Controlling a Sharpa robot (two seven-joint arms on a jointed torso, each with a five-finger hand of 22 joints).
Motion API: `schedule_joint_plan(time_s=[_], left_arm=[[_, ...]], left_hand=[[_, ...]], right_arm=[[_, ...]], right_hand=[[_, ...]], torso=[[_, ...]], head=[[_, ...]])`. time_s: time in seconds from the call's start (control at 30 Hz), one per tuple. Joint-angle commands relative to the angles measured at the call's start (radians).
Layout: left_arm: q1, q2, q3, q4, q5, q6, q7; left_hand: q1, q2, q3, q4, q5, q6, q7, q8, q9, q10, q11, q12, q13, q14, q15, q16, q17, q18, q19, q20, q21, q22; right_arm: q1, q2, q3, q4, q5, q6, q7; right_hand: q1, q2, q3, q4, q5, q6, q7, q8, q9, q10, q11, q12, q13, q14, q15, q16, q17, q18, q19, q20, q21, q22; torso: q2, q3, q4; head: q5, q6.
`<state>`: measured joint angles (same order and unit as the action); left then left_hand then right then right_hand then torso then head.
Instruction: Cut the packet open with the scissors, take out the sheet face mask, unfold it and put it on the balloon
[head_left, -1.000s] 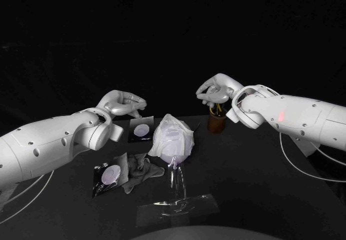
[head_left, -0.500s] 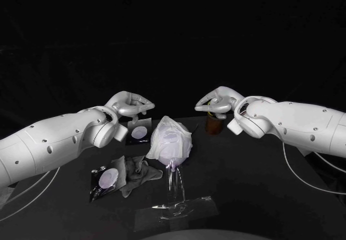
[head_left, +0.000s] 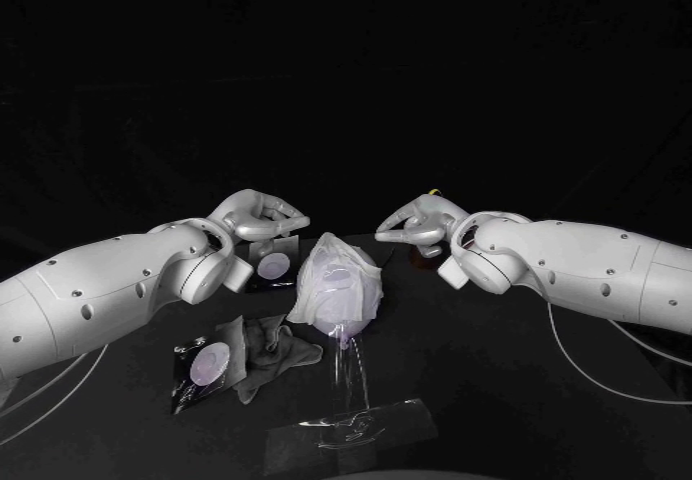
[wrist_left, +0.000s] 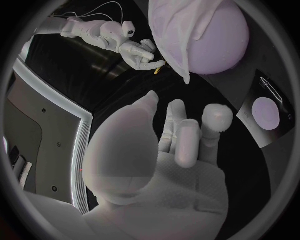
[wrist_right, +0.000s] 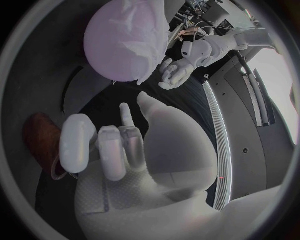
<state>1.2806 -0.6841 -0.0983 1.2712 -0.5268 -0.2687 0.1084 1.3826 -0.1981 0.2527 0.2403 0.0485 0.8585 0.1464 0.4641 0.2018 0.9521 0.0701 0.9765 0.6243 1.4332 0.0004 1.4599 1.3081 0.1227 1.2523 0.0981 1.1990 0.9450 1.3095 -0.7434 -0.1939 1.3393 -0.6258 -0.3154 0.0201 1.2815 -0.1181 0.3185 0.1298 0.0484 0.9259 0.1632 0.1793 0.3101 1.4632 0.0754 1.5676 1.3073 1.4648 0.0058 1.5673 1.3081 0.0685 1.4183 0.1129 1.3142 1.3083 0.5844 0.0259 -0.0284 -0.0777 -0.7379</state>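
Head view: the mask (head_left: 332, 265) lies draped over the balloon (wrist_left: 222, 50), which stands mid-table on a clear stand (head_left: 351, 425). The left hand (head_left: 260, 216) hovers just left of it and the right hand (head_left: 417, 222) just right, both with fingers loosely bent, apart, holding nothing. One packet (head_left: 274, 264) lies far left, another packet (head_left: 211, 362) near left, with a crumpled cloth (head_left: 277, 345) between them.

Robotics lab bench, black table (head_left: 505, 380), black cloth backdrop (head_left: 346, 90), white left arm (head_left: 101, 300) and right arm (head_left: 591, 265) over it
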Motion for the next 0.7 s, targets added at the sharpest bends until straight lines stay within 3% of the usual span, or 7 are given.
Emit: schedule_joint_plan(time_s=[0.03, 0.2, 0.23, 0.37, 0.5, 0.57, 0.7], left_arm=[[0.004, -0.006, 0.002, 0.014, -0.021, -0.003, -0.010], [0.005, -0.023, 0.002, 0.040, -0.037, -0.019, -0.005], [0.005, -0.028, 0.002, 0.047, -0.039, -0.027, 0.001], [0.005, -0.041, 0.002, 0.066, -0.044, -0.056, 0.026], [0.003, -0.048, 0.001, 0.080, -0.051, -0.076, 0.047], [0.000, -0.051, 0.000, 0.088, -0.053, -0.079, 0.053], [-0.009, -0.052, 0.000, 0.100, -0.055, -0.079, 0.060]], left_hand=[[0.009, -0.003, -0.008, 0.010, 0.000, -0.011, -0.002, 0.007, 0.001, -0.012, 0.000, 0.008, 0.003, -0.008, 0.007, 0.001, 0.033, -0.002, -0.010, 0.001, 0.008, 0.003], [0.013, -0.001, -0.056, 0.047, 0.000, -0.058, 0.020, 0.014, -0.001, -0.113, 0.026, -0.080, -0.055, -0.244, 0.032, -0.194, -0.266, 0.058, -0.259, 0.024, -0.222, -0.329], [0.013, -0.001, -0.056, 0.047, 0.000, -0.058, 0.020, 0.014, -0.001, -0.113, 0.026, -0.080, -0.055, -0.244, 0.032, -0.194, -0.266, 0.058, -0.259, 0.024, -0.222, -0.329], [0.010, 0.012, -0.146, 0.049, -0.004, -0.115, 0.077, 0.007, -0.008, -0.325, 0.108, -0.303, -0.188, -0.736, 0.129, -0.580, -0.565, 0.009, -0.524, 0.090, -0.489, -0.465], [0.056, 0.038, -0.290, 0.056, 0.004, -0.144, 0.105, 0.017, -0.011, -0.303, 0.146, -0.443, -0.328, -0.883, 0.186, -0.809, -0.750, -0.025, -0.697, 0.172, -0.781, -0.643], [0.068, 0.051, -0.304, 0.055, 0.006, -0.158, 0.115, 0.022, -0.015, -0.270, 0.150, -0.513, -0.406, -0.863, 0.196, -0.895, -0.850, 0.000, -0.685, 0.195, -0.866, -0.707], [0.061, 0.005, -0.339, 0.059, 0.003, -0.180, 0.116, 0.014, -0.022, -0.275, 0.160, -0.562, -0.451, -0.895, 0.210, -0.971, -0.911, -0.012, -0.711, 0.194, -0.925, -0.748]], right_arm=[[-0.001, 0.002, 0.001, 0.013, 0.010, -0.004, -0.009], [-0.002, -0.005, 0.001, 0.045, 0.019, -0.019, 0.001], [-0.001, -0.009, 0.001, 0.055, 0.020, -0.026, 0.005], [0.001, -0.022, 0.003, 0.084, 0.026, -0.045, 0.019], [0.003, -0.031, 0.005, 0.105, 0.031, -0.052, 0.025], [0.004, -0.034, 0.005, 0.114, 0.032, -0.054, 0.028], [0.006, -0.042, 0.007, 0.132, 0.033, -0.059, 0.032]], right_hand=[[0.002, 0.009, -0.006, 0.002, 0.005, -0.006, 0.003, 0.003, -0.002, 0.108, 0.008, 0.003, 0.263, 0.106, 0.008, 0.003, 0.263, -0.007, 0.006, 0.001, 0.006, 0.061], [-0.002, 0.008, -0.010, 0.004, 0.004, -0.008, 0.003, 0.002, -0.003, 0.108, 0.008, 0.003, 0.263, 0.106, 0.008, 0.003, 0.263, -0.007, 0.005, 0.002, 0.008, 0.063], [-0.004, 0.008, -0.013, 0.006, 0.003, -0.009, 0.004, 0.002, -0.003, 0.108, 0.008, 0.003, 0.263, 0.106, 0.009, 0.003, 0.263, -0.006, 0.004, 0.003, 0.008, 0.063], [-0.007, 0.007, -0.016, 0.008, 0.002, -0.011, 0.003, 0.000, -0.004, 0.108, 0.008, 0.003, 0.263, 0.106, 0.009, 0.003, 0.263, -0.006, 0.004, 0.003, 0.010, 0.065], [-0.008, 0.007, -0.016, 0.008, 0.002, -0.012, 0.003, 0.000, -0.004, 0.108, 0.008, 0.003, 0.263, 0.106, 0.009, 0.003, 0.263, -0.006, 0.004, 0.003, 0.010, 0.066], [-0.007, 0.007, -0.016, 0.008, 0.002, -0.011, 0.003, 0.000, -0.004, 0.108, 0.008, 0.003, 0.263, 0.106, 0.009, 0.003, 0.263, -0.007, 0.004, 0.003, 0.011, 0.066], [-0.007, 0.007, -0.017, 0.008, 0.002, -0.011, 0.003, 0.000, -0.004, 0.108, 0.008, 0.003, 0.263, 0.106, 0.009, 0.003, 0.263, -0.007, 0.004, 0.003, 0.011, 0.066]], torso=[[0.020, 0.0010, -0.0005], [0.034, 0.0025, -0.0013], [0.038, 0.0026, -0.0010], [0.048, 0.0037, -0.0004], [0.058, 0.0040, -0.0002], [0.065, 0.0035, -0.0006], [0.074, 0.0026, -0.0012]], head=[[0.000, 0.007], [-0.002, 0.016], [-0.002, 0.018], [-0.004, 0.023], [-0.006, 0.028], [-0.008, 0.029], [-0.010, 0.028]])
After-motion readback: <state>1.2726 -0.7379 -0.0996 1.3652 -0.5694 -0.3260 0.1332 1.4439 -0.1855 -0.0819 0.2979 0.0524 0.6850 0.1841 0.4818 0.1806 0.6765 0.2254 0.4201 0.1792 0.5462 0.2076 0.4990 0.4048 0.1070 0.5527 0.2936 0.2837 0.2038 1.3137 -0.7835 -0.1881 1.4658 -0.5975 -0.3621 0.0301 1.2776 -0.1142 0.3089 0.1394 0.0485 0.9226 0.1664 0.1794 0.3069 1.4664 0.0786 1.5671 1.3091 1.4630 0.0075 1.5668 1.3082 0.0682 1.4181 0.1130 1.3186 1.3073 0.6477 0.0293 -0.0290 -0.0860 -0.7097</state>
